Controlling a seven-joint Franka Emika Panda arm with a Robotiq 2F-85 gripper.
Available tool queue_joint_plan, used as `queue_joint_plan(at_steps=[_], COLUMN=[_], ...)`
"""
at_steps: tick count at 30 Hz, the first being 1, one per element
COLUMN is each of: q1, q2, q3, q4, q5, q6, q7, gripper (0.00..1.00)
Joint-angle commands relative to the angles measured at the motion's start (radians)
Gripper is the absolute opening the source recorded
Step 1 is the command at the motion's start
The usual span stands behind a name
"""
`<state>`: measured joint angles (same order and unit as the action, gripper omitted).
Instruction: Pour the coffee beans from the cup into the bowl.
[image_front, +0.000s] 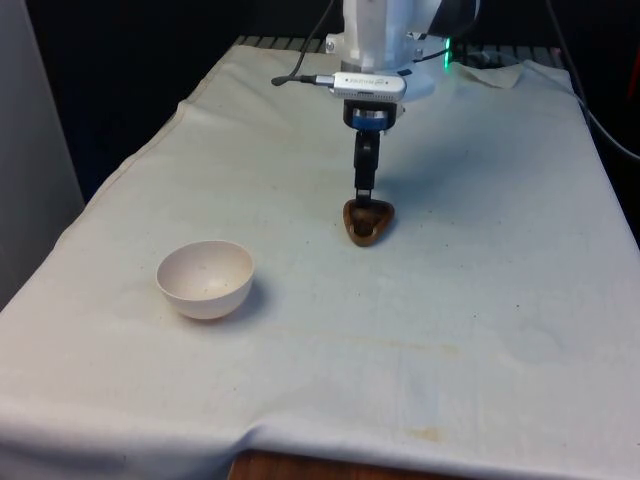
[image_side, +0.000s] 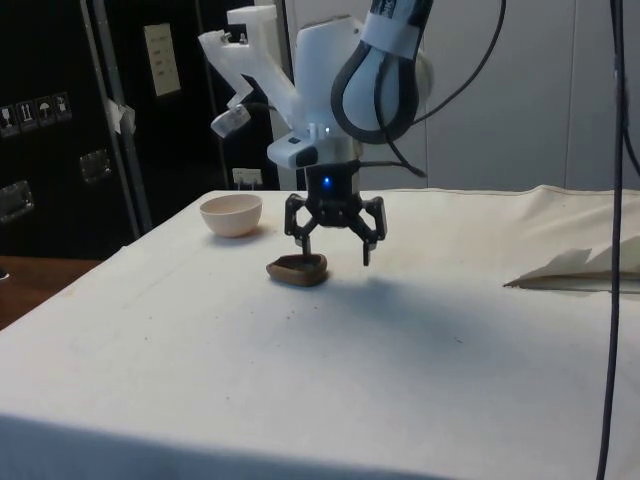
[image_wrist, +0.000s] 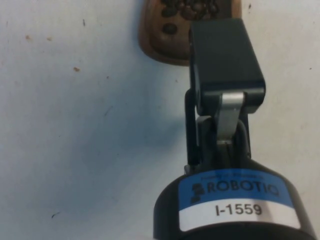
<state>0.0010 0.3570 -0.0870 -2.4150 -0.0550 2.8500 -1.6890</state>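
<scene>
A: Two vessels sit on the white cloth (image_front: 480, 300). What are they like?

B: Just below the gripper (image_side: 334, 246) is a low brown cup (image_front: 367, 221), wooden-looking, with a rounded, almost triangular rim. It is a shallow dish more than a tall cup. The wrist view shows dark, glossy coffee beans (image_wrist: 192, 9) heaped inside it. The bowl (image_front: 205, 279) is a pale, smooth, round half-sphere, matte cream in colour, and it stands well apart from the gripper, towards the front view's left and nearer that camera.

A: And the cloth?

B: Soft and a little creased, with faint brownish stains and a few dark specks. It hangs over the table edge.

A: How do the fingers stand?

B: Spread wide in the side view, pointing down, with the cup low beneath the left one. One fingertip (image_side: 303, 249) reaches down to the cup's rim; the other hangs apart from it, on the side away from the bowl. They grip nothing. Whether the near fingertip actually touches the rim I cannot tell.

A: Is the cup upright?

B: Yes, it rests flat on the cloth with the beans still in it.
</scene>
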Motion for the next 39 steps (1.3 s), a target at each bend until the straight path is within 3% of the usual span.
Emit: queue_joint_plan(at_steps=[1, 7, 8, 9, 14, 15, 16, 19, 21, 24, 25, 26, 32, 34, 35, 36, 39], q1=[0.011, 0.012, 0.000, 0.013, 0.013, 0.000, 0.013, 0.013, 0.013, 0.013, 0.000, 0.013, 0.012, 0.012, 0.000, 0.012, 0.009], q2=[0.006, 0.014, 0.007, 0.016, 0.020, 0.014, 0.020, 0.020, 0.021, 0.021, 0.015, 0.021, 0.022, 0.010, 0.015, 0.006, -0.006], q3=[-0.015, -0.018, 0.000, -0.018, -0.019, -0.001, -0.019, -0.019, -0.018, -0.018, -0.001, -0.018, -0.018, -0.018, -0.001, -0.018, -0.015], q4=[0.002, 0.006, 0.003, 0.008, 0.012, 0.009, 0.012, 0.013, 0.013, 0.014, 0.011, 0.014, 0.015, 0.018, 0.016, 0.020, 0.026], q5=[-0.014, -0.015, 0.000, -0.016, -0.016, 0.000, -0.016, -0.016, -0.016, -0.016, 0.000, -0.016, -0.016, -0.016, 0.000, -0.016, -0.013], q6=[0.013, 0.015, 0.001, 0.017, 0.018, 0.003, 0.019, 0.019, 0.019, 0.019, 0.003, 0.019, 0.020, 0.009, 0.004, 0.006, -0.003], q7=[0.016, 0.029, 0.014, 0.033, 0.040, 0.025, 0.041, 0.042, 0.043, 0.044, 0.029, 0.044, 0.044, 0.043, 0.030, 0.043, 0.040], gripper=[1.00, 1.00, 1.00, 1.00, 1.00, 0.98, 0.98, 0.83, 0.63, 0.46, 0.41, 0.41, 0.03, 0.00, 0.00, 0.00, 0.00])
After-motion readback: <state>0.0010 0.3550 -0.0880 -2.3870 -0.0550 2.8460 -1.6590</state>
